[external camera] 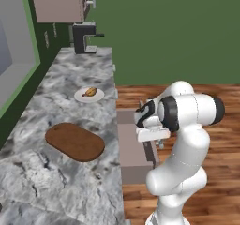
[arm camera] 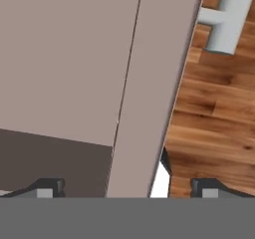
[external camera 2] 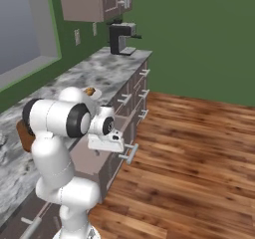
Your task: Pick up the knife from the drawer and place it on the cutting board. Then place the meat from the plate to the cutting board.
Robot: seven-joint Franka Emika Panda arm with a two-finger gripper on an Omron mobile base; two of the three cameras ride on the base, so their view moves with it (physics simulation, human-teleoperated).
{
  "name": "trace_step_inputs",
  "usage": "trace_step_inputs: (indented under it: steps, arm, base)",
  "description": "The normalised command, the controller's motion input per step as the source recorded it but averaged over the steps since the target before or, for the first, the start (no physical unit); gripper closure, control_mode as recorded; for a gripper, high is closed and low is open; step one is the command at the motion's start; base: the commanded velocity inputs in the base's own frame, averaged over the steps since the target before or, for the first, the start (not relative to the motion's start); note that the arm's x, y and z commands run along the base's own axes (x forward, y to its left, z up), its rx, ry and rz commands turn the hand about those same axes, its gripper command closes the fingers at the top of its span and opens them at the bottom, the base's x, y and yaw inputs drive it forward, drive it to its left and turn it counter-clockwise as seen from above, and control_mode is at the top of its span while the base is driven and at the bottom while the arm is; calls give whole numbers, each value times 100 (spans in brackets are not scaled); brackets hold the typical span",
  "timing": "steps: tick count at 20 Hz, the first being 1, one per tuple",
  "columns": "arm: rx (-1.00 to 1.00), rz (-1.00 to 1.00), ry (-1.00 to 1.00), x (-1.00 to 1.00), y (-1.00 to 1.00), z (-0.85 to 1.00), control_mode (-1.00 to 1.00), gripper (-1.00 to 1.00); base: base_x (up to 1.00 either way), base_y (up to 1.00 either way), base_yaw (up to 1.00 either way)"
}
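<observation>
The mauve-brown drawer (external camera: 132, 154) (external camera 2: 93, 159) stands pulled out from under the counter. My gripper (external camera: 156, 143) (external camera 2: 102, 151) (arm camera: 127, 190) hangs over its front edge, pointing down. It is open, its two fingertips (arm camera: 47, 188) wide apart on either side of the drawer's front panel (arm camera: 157, 83). The panel is between them. The drawer's silver handle (arm camera: 226, 19) (external camera 2: 130, 153) sticks out over the floor. The knife is hidden. The dark brown cutting board (external camera: 75, 141) (external camera 2: 22, 133) lies bare on the counter. Beyond it the white plate (external camera: 79, 97) holds the golden-brown meat (external camera: 91, 92) (external camera 2: 90, 90).
A marble counter (external camera: 61, 78) runs along the left wall, with a black coffee machine (external camera: 84, 37) (external camera 2: 122, 38) at its far end. More drawers with silver handles (external camera 2: 142, 93) line the cabinet front. Wooden floor (external camera 2: 189, 153) lies open to the right.
</observation>
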Motion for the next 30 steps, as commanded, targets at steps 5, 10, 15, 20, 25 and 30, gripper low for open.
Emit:
trace_step_inputs:
  steps: [5, 10, 15, 20, 25, 30]
  arm:
    - [0, 0, 0, 16, 0, -43, -100, -100]
    - [0, 0, -1, 4, -43, -34, -100, -100]
    - [9, 0, 0, 0, -100, -8, -100, -100]
    - [12, 0, -1, -2, -100, -5, -100, -100]
    - [12, 0, -2, 0, -94, 1, -100, -100]
    - [1, -4, 0, 8, -2, 69, -100, -100]
  base:
    - [0, 0, 0]
    - [0, 0, 0]
    - [0, 0, 0]
    - [0, 0, 0]
    - [0, 0, 0]
    - [0, 0, 0]
